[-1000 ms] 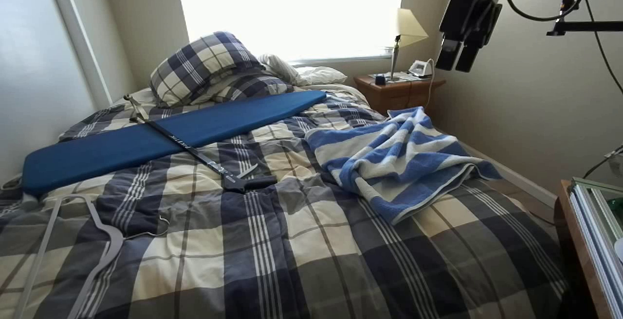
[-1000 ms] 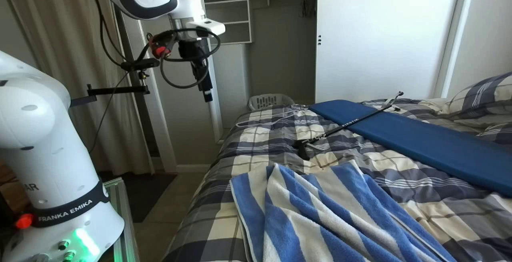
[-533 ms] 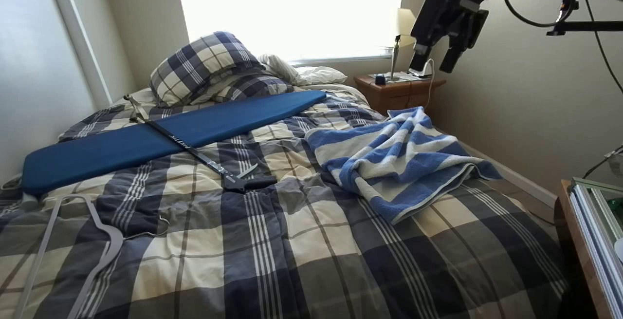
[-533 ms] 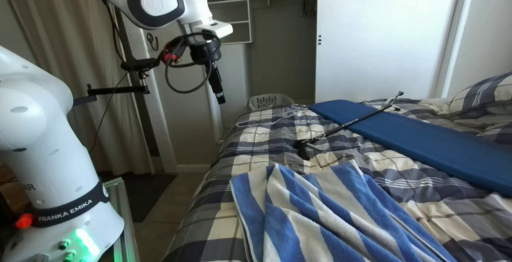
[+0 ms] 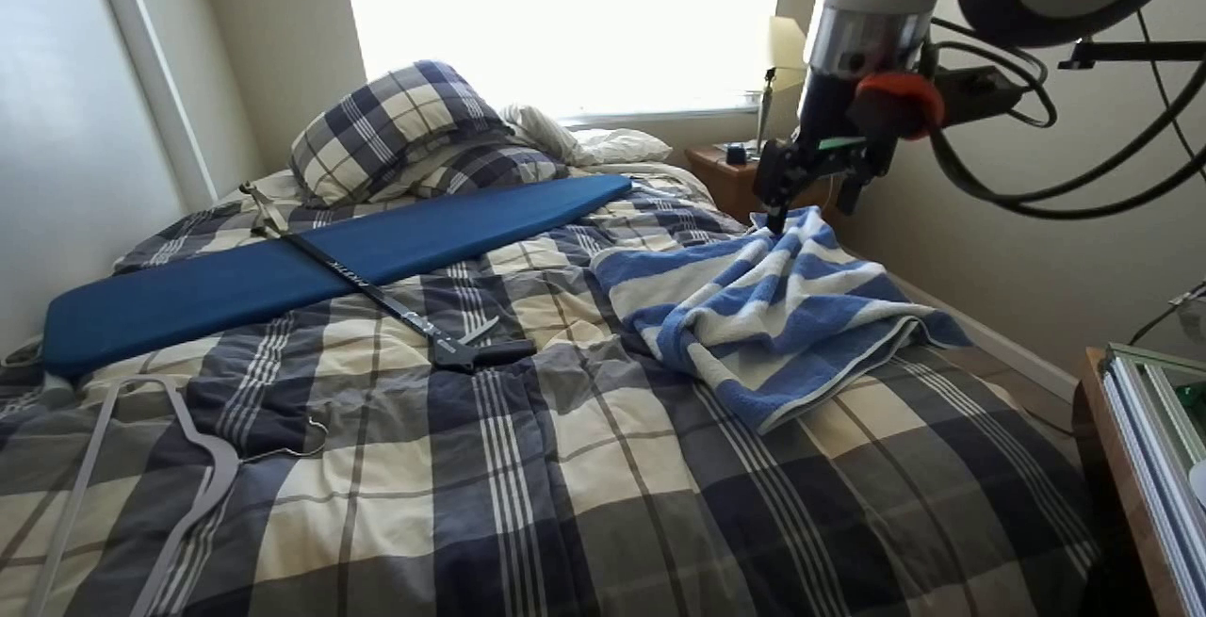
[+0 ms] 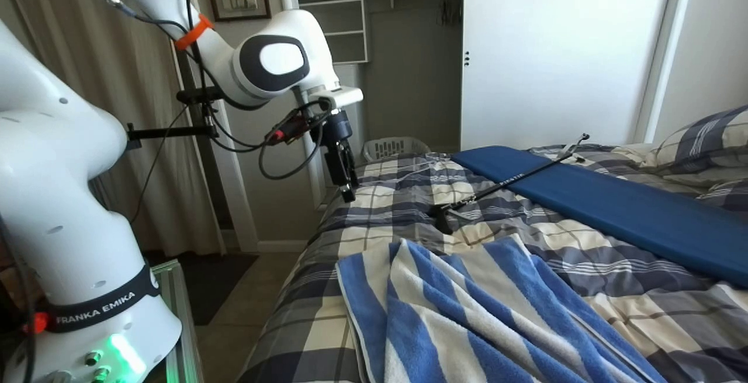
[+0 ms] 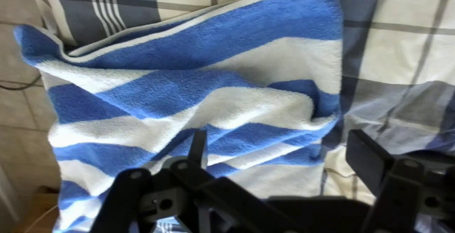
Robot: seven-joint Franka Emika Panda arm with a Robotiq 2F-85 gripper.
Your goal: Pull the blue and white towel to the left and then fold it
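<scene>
The blue and white towel point(image 5: 754, 306) lies rumpled on the plaid bed, near the bed's side edge. It also shows in an exterior view point(image 6: 467, 313), cut off by the lower edge, and fills much of the wrist view point(image 7: 213, 83). My gripper point(image 7: 277, 142) is open, with nothing between its fingers. It points down above the towel and appears apart from it. In the wrist view, folds of the towel lie below and between the fingers, and the right finger is over the bedding. The gripper shows in both exterior views point(image 5: 810, 210) point(image 6: 349, 193).
A long blue board point(image 5: 311, 264) lies across the bed with a black reaching tool point(image 5: 377, 297) on it. A white hanger point(image 5: 212, 466) lies near the front left. A nightstand point(image 5: 782, 179) with a lamp stands behind the towel. Plaid pillows point(image 5: 396, 132) are at the head.
The arm has moved down and forward over the bed, toward the towel. The gripper's fingers are as wide apart as one second ago. The towel has not moved.
</scene>
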